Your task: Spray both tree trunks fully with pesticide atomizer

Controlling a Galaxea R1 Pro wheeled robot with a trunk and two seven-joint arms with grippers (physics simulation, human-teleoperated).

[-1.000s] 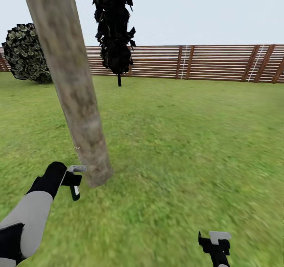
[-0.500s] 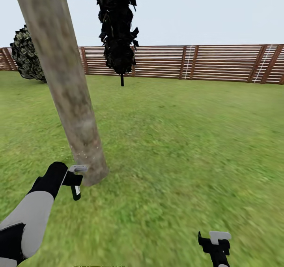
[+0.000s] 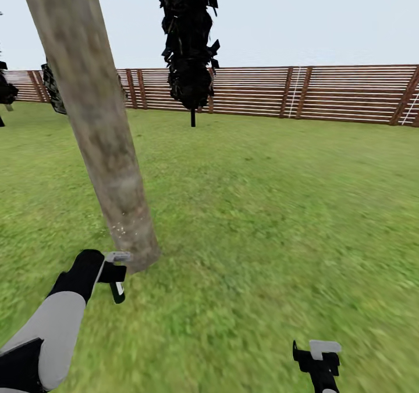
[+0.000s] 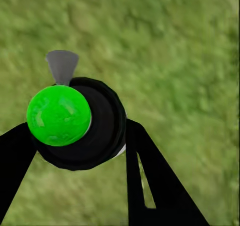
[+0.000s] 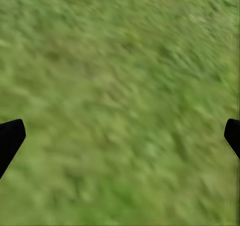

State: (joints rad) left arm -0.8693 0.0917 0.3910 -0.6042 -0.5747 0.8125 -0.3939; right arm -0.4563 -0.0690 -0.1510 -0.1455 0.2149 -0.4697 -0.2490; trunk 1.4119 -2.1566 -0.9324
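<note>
Head view shows the whole scene sliding rightward against a second ago: the dark columnar thin-stemmed tree (image 3: 191, 44) and the brown horizontal-slat wooden fence (image 3: 326, 93) now sit further right, and the round bush that stood at the left is mostly hidden behind the thick, mottled grey-brown tree trunk (image 3: 93, 120). That reads to me as the camera turning left, not the things moving. A scatter of pale specks shows low on the trunk, just above the nozzle; I take it for spray landing, so the covering of this trunk looks under way, low down, with the upper trunk unmarked as far as I can tell.

The left gripper (image 3: 114, 274) is closed around the small dark pesticide atomizer with its light-grey nozzle head (image 3: 117, 265), held just beside the foot of the trunk, nozzle turned toward the bark. The left arm reaches forward and slightly inward, grey forearm angled up from the lower corner. In the left wrist view the bottle (image 4: 82, 123) sits clamped between the black fingers (image 4: 150, 186), a bright green ball on its near end and the grey nozzle beyond, over the green lawn (image 4: 175, 60).

The right gripper (image 3: 318, 361) hangs low over grass, well apart from the tree, its jaws spread and empty.
</note>
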